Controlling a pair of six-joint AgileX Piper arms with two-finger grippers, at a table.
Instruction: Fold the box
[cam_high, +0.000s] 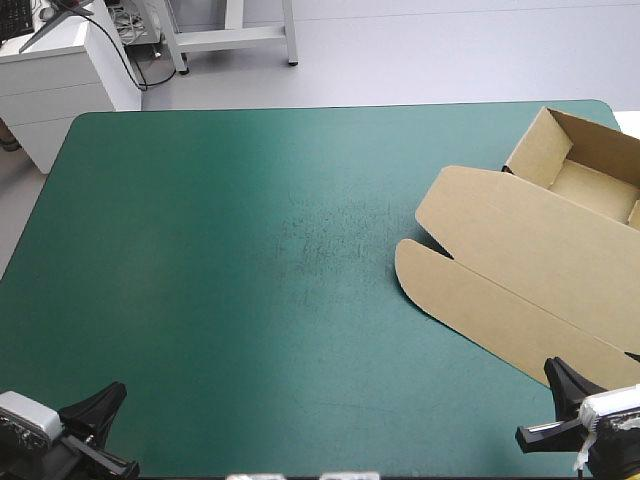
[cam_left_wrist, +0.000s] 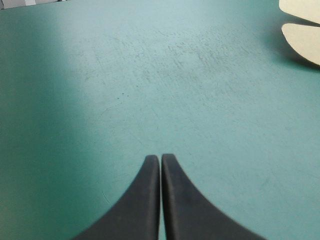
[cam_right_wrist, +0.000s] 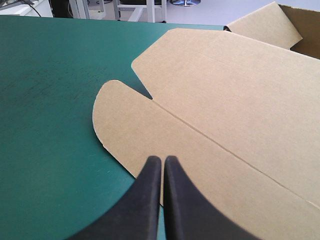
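The brown box (cam_high: 540, 250) lies at the table's right side as an open tray with raised walls (cam_high: 585, 160) at the far right and its lid spread flat toward the near edge. A rounded flap (cam_right_wrist: 125, 125) of the lid lies just ahead of my right gripper (cam_right_wrist: 163, 159), which is shut and empty, hovering over the lid's near edge; in the high view the right gripper (cam_high: 560, 375) sits at the near right corner. My left gripper (cam_left_wrist: 160, 157) is shut over bare teal-green cover, far from the box, whose flap tip (cam_left_wrist: 302, 40) shows off to one side. In the high view the left gripper (cam_high: 108, 395) is at the near left corner.
The teal-green cover (cam_high: 250, 280) is bare across the left and middle of the table. A white cabinet (cam_high: 60, 80) stands beyond the far left corner.
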